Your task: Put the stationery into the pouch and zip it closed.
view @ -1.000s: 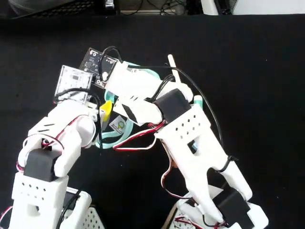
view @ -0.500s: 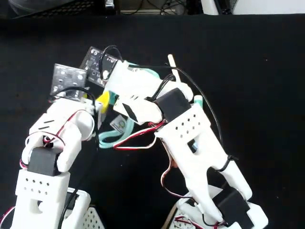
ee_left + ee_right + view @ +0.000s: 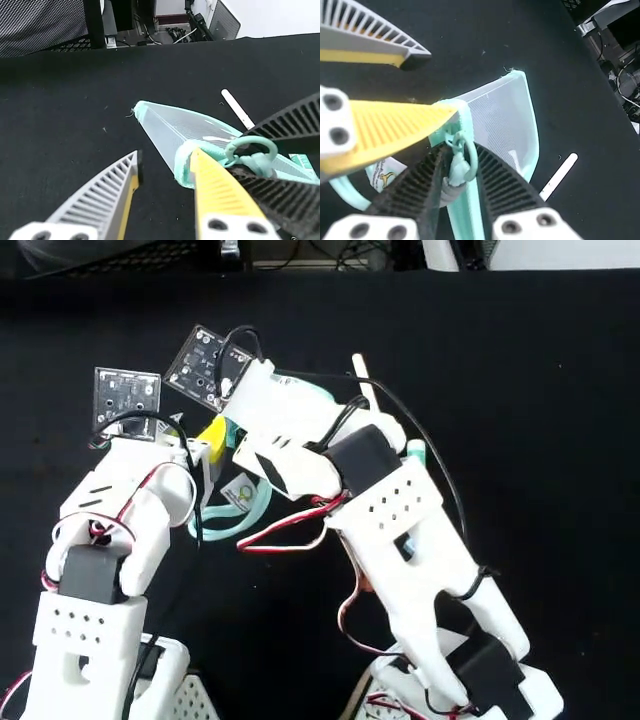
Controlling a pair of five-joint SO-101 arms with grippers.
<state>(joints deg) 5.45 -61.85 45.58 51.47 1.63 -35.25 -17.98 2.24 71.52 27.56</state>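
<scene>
Up high, spotting the pouch (image 3: 318, 390) left of centre held above the worktop (image 3: 520, 390), between both arms, with a white stick (image 3: 360, 372) just beside its far right edge, not inside yet. Over to the left wrist: catching the left claw (image 3: 164, 156) spread open, one yellow finger (image 3: 215, 185) pressed against the pouch's end, probably bracing it. On to the right wrist: finding the right claw (image 3: 459, 152) clamped on the zip pull (image 3: 456, 167), seemingly to work the zip against that brace.
</scene>
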